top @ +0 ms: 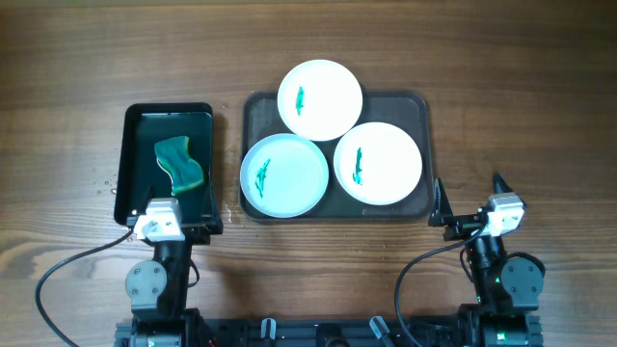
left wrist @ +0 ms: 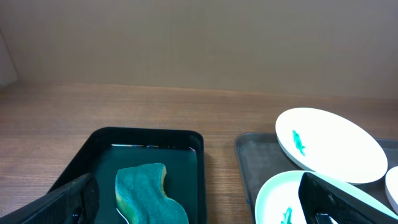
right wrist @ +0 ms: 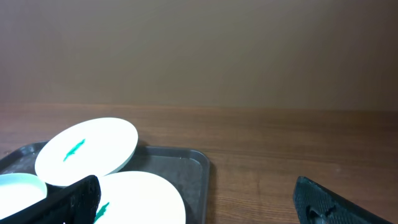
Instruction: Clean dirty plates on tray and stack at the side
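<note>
The dark grey tray [top: 420, 108] holds three plates, each with a green smear: a white plate [top: 320, 99] at the back, a pale blue plate [top: 284, 175] at front left, and a white plate [top: 378, 162] at front right. My left gripper [top: 175, 220] is open and empty over the near end of the black tray. My right gripper [top: 469, 196] is open and empty, just right of the grey tray's near right corner. The left wrist view shows the back white plate [left wrist: 336, 143] and the blue plate [left wrist: 277, 199]. The right wrist view shows both white plates [right wrist: 87, 149] [right wrist: 149, 199].
A smaller glossy black tray [top: 135, 145] stands left of the grey tray and holds a green sponge [top: 179, 164], also seen in the left wrist view [left wrist: 146, 196]. Bare wooden table lies right of the grey tray [right wrist: 186, 165] and behind both trays.
</note>
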